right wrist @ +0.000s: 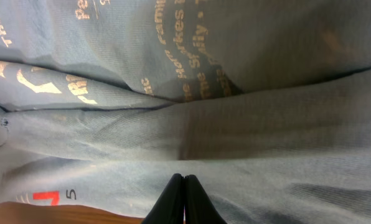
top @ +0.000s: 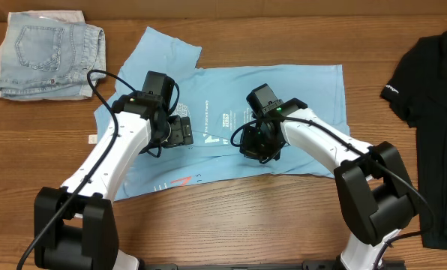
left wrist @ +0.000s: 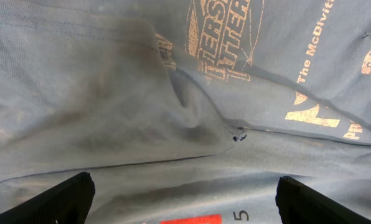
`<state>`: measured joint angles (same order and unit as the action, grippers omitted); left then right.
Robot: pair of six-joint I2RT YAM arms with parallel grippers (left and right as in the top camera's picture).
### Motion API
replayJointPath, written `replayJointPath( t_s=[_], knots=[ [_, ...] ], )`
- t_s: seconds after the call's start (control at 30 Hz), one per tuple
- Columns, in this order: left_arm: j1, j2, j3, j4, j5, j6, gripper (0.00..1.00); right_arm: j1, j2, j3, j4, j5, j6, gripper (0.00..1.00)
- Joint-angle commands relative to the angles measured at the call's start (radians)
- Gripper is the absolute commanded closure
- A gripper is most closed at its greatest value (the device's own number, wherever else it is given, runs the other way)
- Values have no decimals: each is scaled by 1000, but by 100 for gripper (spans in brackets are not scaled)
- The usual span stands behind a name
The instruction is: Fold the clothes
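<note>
The left arm rises from its base at the lower left of the overhead frame and slants up and to the right, its white link aimed at the centre. The left gripper points almost straight down near mid-frame. In its wrist view, the two dark fingers stand wide apart at the bottom corners. The right arm comes up from the lower right and bends leftward. The right gripper sits just right of centre, jaws pressed tip to tip at the bottom middle of its wrist view.
</note>
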<state>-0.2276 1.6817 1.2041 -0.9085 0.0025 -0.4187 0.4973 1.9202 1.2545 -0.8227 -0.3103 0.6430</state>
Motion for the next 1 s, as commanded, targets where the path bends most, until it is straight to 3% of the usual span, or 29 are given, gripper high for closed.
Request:
replayJointPath(
  t_s=[0.0,0.47,0.97],
  knots=[
    [5,8,10,-5,-14,5,4,1,12,-5,6,-5,25,96],
    [5,8,10,-7,-14,28,3,41,26,-5,56,73,117,96],
    [5,8,10,-7,-32,31,2,42,92,-3,71,48,117,96]
  ],
)
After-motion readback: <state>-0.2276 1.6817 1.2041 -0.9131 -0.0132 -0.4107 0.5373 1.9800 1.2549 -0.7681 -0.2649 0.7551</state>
